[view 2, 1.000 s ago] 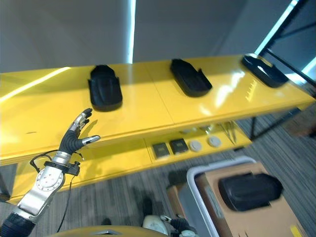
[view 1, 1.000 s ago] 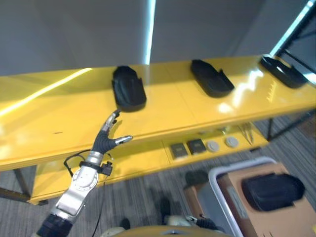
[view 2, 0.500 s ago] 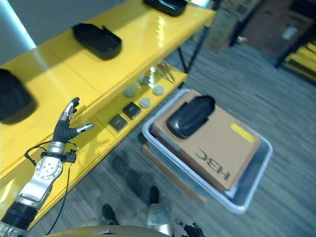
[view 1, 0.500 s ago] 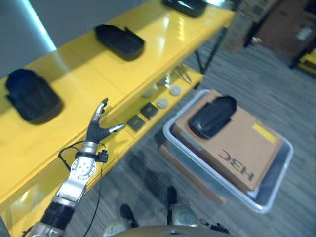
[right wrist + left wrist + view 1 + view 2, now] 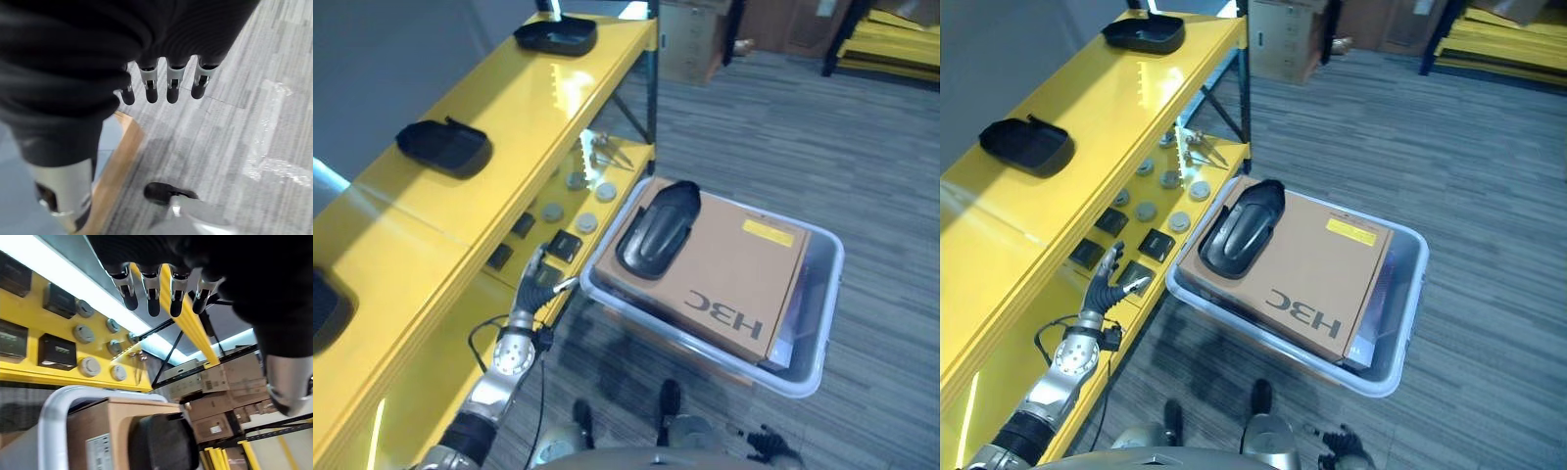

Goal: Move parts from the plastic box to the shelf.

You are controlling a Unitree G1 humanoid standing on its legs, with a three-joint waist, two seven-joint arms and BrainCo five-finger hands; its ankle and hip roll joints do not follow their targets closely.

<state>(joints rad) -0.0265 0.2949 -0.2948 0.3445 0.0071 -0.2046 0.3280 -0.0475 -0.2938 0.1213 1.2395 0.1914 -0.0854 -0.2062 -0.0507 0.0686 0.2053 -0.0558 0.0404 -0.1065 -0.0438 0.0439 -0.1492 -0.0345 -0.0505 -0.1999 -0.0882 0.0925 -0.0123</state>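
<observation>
A black moulded part [image 5: 656,230] lies on a brown cardboard box [image 5: 734,269] inside the pale plastic box [image 5: 827,294] on the floor. The yellow shelf [image 5: 460,225] runs along the left; two black parts [image 5: 443,147] [image 5: 556,36] lie on its top board, and a third [image 5: 325,305] sits at the view's left edge. My left hand [image 5: 536,284] is open with straight fingers [image 5: 151,293], beside the shelf's lower board and left of the plastic box, holding nothing. My right hand [image 5: 161,83] hangs open over the carpet.
On the lower board lie small black blocks [image 5: 563,245], round grey discs [image 5: 578,181] and thin metal tools [image 5: 602,152]. Stacked cardboard boxes [image 5: 690,44] stand past the shelf's far end. Grey carpet [image 5: 822,147] stretches to the right of the plastic box.
The camera has swung towards the plastic box, which now sits in the middle. My left hand has dropped from the shelf's top board to beside the lower board, still open.
</observation>
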